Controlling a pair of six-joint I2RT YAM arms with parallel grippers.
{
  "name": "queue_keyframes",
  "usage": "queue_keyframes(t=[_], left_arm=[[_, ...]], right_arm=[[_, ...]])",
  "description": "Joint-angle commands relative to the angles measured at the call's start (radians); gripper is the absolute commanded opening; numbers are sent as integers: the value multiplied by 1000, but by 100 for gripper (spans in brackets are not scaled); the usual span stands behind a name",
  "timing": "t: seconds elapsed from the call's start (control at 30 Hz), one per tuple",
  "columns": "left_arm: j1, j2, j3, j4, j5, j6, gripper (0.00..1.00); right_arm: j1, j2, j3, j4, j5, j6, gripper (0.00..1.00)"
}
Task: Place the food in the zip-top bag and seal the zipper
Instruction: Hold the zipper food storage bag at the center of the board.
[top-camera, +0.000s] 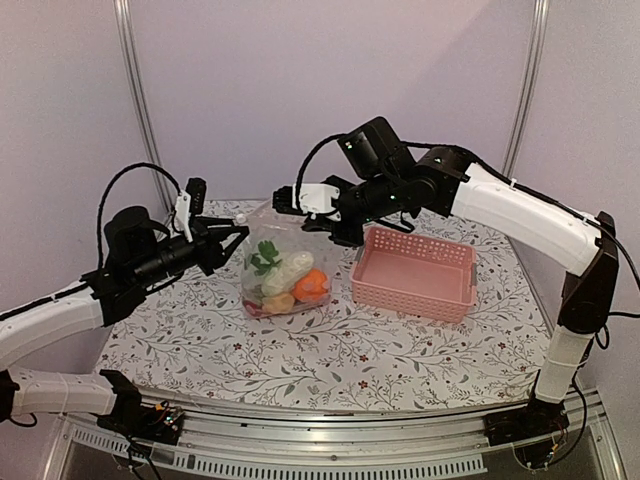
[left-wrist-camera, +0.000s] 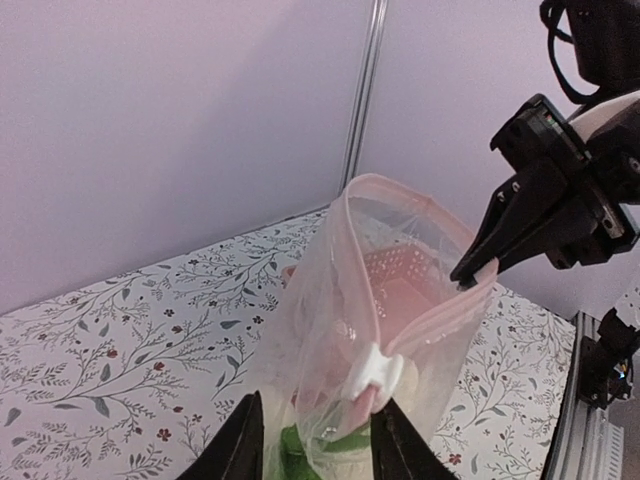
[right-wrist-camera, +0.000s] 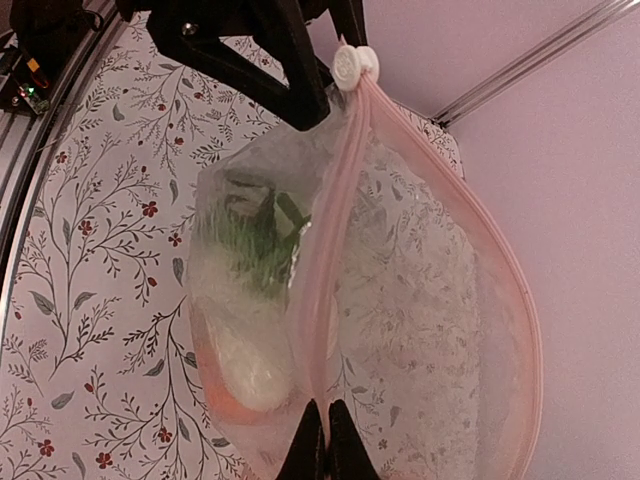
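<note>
Right fingers (right-wrist-camera: 308, 447) are pressed together, pinching the narrow whitish-pink zipper strip (right-wrist-camera: 335, 210) at the end of the mouth on the basket side. Left fingers (left-wrist-camera: 245, 452) straddle the opposite end of the clear crinkly zip-top bag (top-camera: 262, 228), just below the small white plastic slider (left-wrist-camera: 375, 372). They don't clamp the plastic yet.

The mouth is open: the two halves of the strip bow apart in a loop between the two grippers. The bag stands upright between your two arms, held by its top edge, with its bottom down at the floral-print table (top-camera: 300, 355).

The food sits in the lower part of the bag: green leafy piece (top-camera: 265, 258), white oblong (top-camera: 287, 268), orange piece (top-camera: 312, 284), yellow piece (top-camera: 280, 301). The pink perforated plastic basket (top-camera: 412, 292) sits on the table just to the right of the bag, with a small gap between them.
</note>
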Motion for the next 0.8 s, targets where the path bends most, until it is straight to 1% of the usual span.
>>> queue_keyframes(t=[0.0,0.17,0.23,0.3,0.37,0.5,0.6,0.73,0.77], left_arm=[[18,20,31,22,57,30,36],[19,44,60,-2,92,54,30],[20,48,64,-6,95,60,29],[20,49,67,-12,93,67,26],[20,47,68,-16,94,74,21],[23,42,75,-35,84,96,7],[24,35,92,-71,74,127,0],[25,27,131,-146,69,173,0],[26,27,142,-163,72,183,0]], right_arm=[[-7,-40,0,13,-2,16,1],[-8,-35,0,20,8,18,2],[-10,-31,-1,21,16,16,2],[-13,-28,-1,23,19,15,2],[-18,-25,-1,29,22,15,2],[-25,-19,-2,34,27,14,3],[-35,-10,-6,35,35,6,4],[-56,6,-12,48,52,1,5],[-62,9,-9,56,59,6,7]])
